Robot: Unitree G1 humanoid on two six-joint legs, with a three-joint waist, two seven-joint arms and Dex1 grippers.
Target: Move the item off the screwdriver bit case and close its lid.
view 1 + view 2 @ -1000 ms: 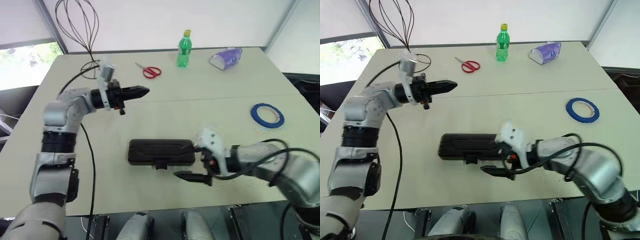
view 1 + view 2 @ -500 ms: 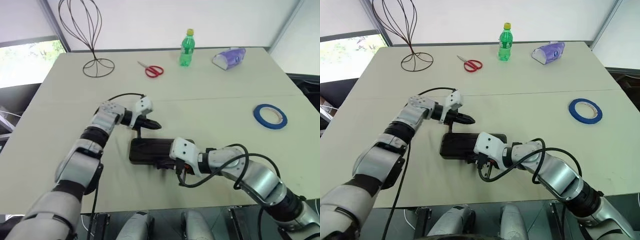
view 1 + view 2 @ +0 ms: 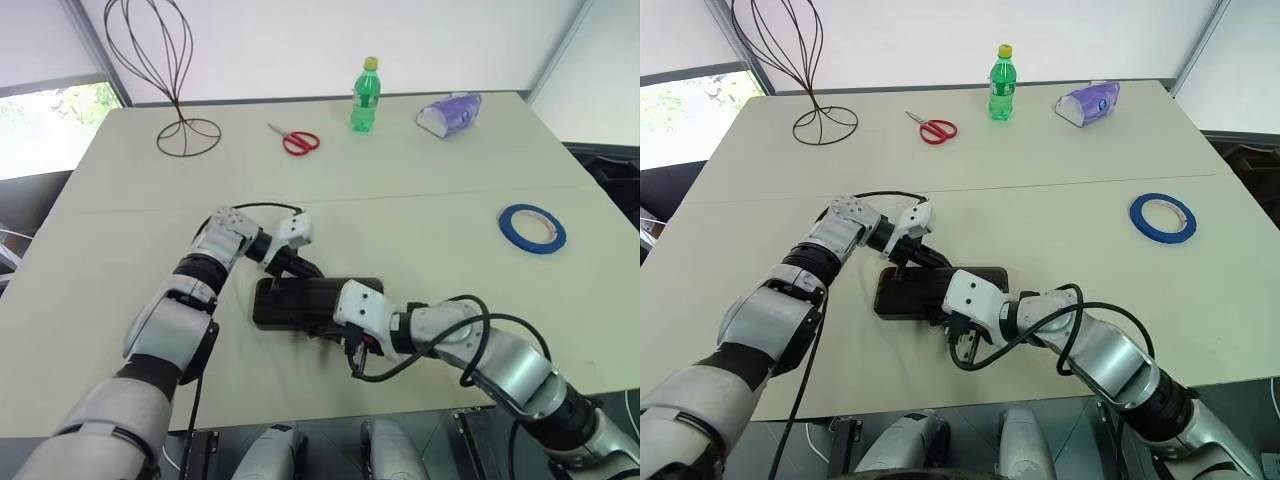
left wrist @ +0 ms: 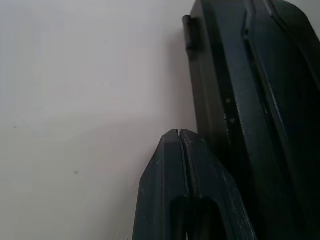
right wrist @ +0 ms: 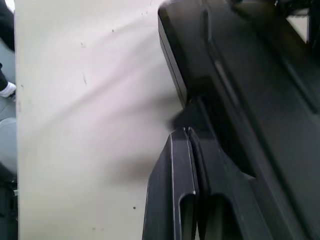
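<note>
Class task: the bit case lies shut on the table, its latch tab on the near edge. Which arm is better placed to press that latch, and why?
Probably the right. Its tool, shut, sits at the latch tab on the near edge of the screwdriver bit case. The left tool, also shut, is at the far hinge edge.

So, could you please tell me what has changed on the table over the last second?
The left hand came down from above the table to the far edge of the bit case, fingers shut. The right hand slid in against the case's near edge and closed its fingers, which were open before. The case, still closed, the blue tape and the scissors stayed put.
</note>
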